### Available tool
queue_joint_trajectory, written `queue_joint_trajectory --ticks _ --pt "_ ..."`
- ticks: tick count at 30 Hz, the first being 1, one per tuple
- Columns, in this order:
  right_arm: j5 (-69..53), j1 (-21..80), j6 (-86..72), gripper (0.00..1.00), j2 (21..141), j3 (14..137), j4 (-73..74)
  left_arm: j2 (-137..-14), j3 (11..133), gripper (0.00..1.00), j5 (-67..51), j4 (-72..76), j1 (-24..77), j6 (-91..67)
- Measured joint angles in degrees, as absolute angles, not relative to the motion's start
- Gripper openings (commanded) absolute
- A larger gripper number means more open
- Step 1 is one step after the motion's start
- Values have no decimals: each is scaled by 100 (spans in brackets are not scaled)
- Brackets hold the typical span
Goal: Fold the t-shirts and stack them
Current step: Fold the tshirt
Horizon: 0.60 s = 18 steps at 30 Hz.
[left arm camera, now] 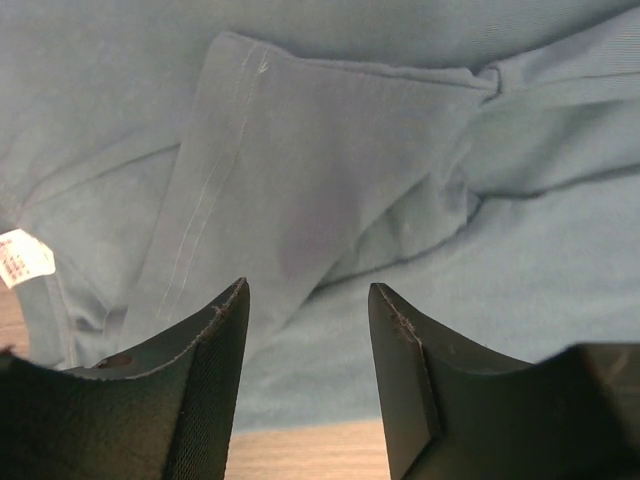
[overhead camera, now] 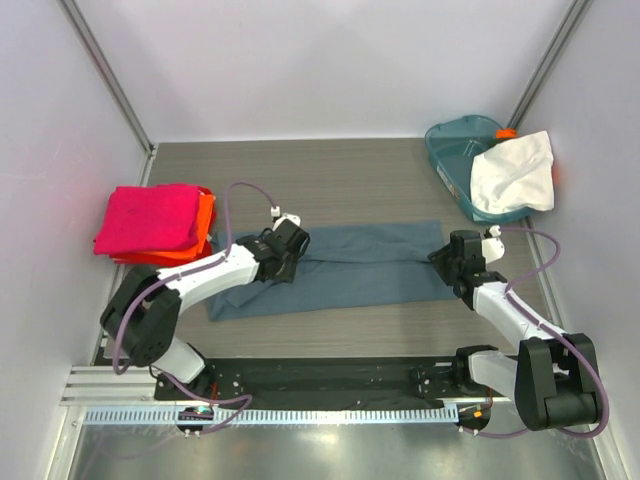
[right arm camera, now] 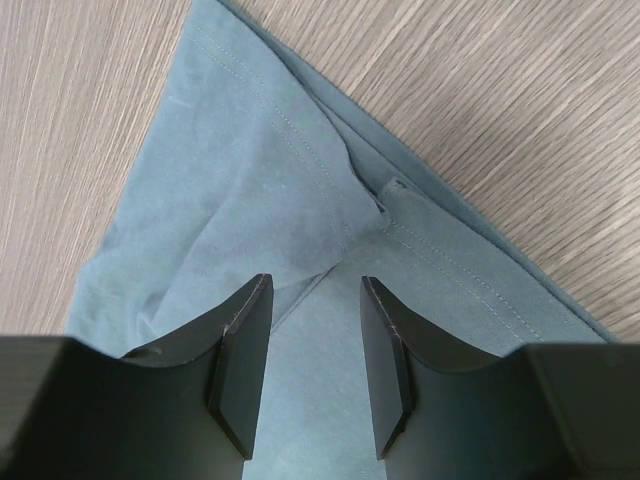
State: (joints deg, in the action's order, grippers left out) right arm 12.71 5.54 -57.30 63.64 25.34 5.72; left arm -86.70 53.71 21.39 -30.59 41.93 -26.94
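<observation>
Mid-fold: the slate-blue t-shirt (overhead camera: 350, 268), soft matte cloth laid in a long strip, lies across the centre of the wood-grain bench (overhead camera: 340, 175). The left tool (left arm camera: 308, 300) and right tool (right arm camera: 315, 290) hang near its ends, both parted and empty. The next move likely calls for pinching a stitched hem and carrying it across.

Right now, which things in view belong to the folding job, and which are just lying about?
Job: blue-grey t-shirt, laid out; pink t-shirt, folded atop orange-red t-shirt; white t-shirt, unfolded.
Lying about: teal tub, holding the white t-shirt.
</observation>
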Motion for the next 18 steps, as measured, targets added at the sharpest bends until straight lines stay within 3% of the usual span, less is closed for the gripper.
queue_joint_trajectory --ticks 10,15,18 --pt "1271 554 -5743 46 6414 2515 545 -9526 5636 27 2412 -3083 4193 -2609" --pt "1269 554 -5752 46 6488 2458 475 -9625 5699 0 2512 -3114 4193 -2622" --pt "1267 554 -5767 47 6593 2449 436 -9625 5699 0 2532 -3127 4193 -2598"
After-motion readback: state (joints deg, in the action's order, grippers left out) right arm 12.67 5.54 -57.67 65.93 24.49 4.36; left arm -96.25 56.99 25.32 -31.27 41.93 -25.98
